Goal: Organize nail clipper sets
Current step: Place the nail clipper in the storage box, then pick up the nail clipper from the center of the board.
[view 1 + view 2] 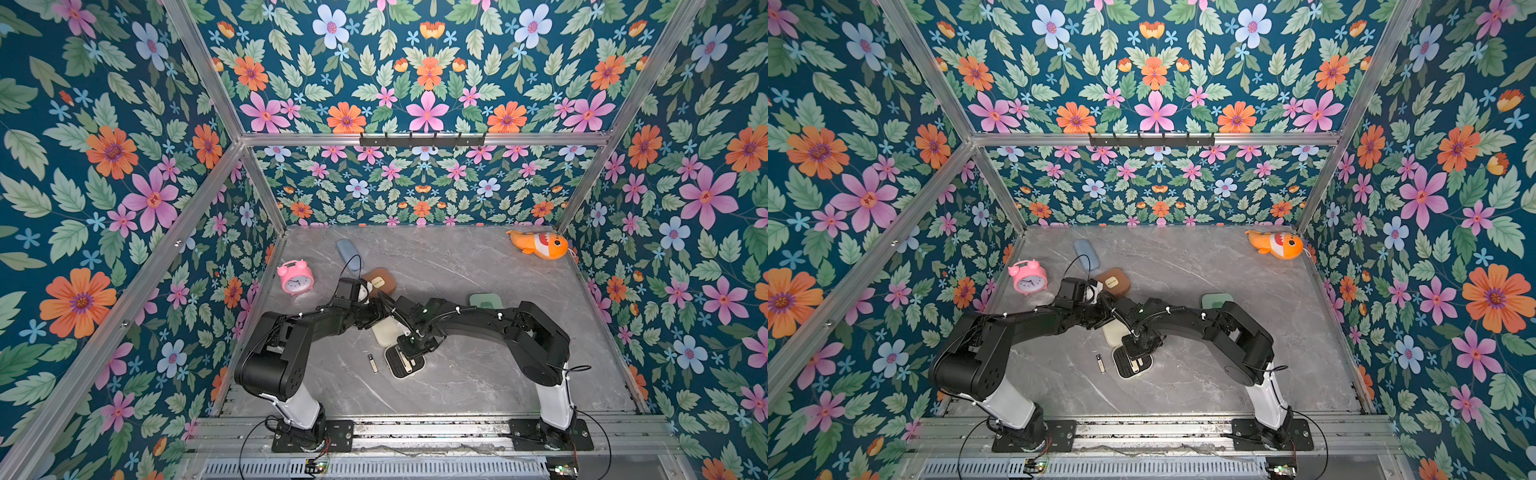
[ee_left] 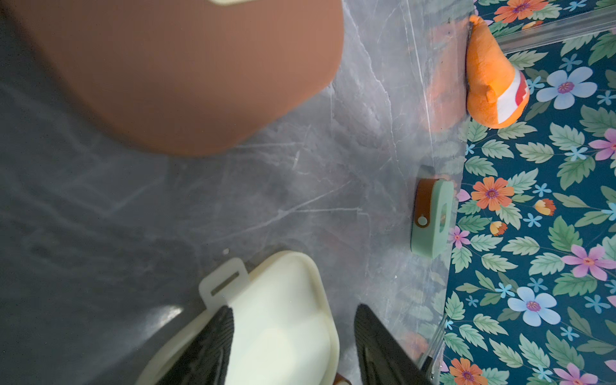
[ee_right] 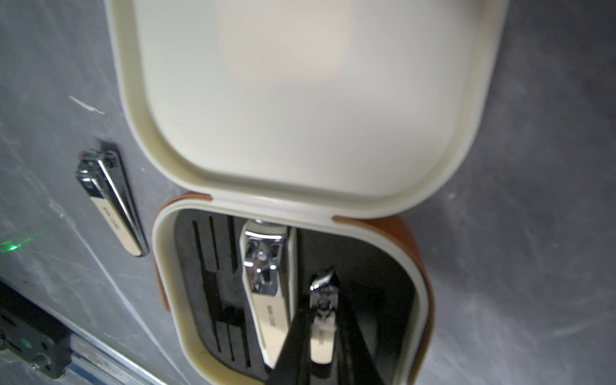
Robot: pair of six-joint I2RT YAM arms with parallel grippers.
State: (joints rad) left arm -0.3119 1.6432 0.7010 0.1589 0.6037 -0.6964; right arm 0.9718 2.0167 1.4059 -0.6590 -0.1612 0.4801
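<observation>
The cream case lies open mid-table, its lid (image 1: 387, 332) raised behind the black insert (image 1: 401, 363). My right gripper (image 3: 321, 333) reaches down into the insert (image 3: 213, 283), shut on a small beige-handled clipper (image 3: 320, 300). A larger clipper (image 3: 266, 283) sits in the slot beside it. Another clipper (image 3: 110, 200) lies loose on the table left of the case. My left gripper (image 2: 293, 313) is open and straddles the cream lid (image 2: 283, 300); one finger (image 2: 206, 346) lies against it, the other (image 2: 376, 343) stands clear of its rim. The brown case (image 1: 379, 281) and the mint case (image 1: 484, 300) are shut.
A pink alarm clock (image 1: 295, 276) and a blue pouch (image 1: 348, 250) stand at the back left. An orange fish plush (image 1: 538, 244) lies in the back right corner. Floral walls close in three sides of the grey marble table (image 1: 478, 386); both arms cross its middle.
</observation>
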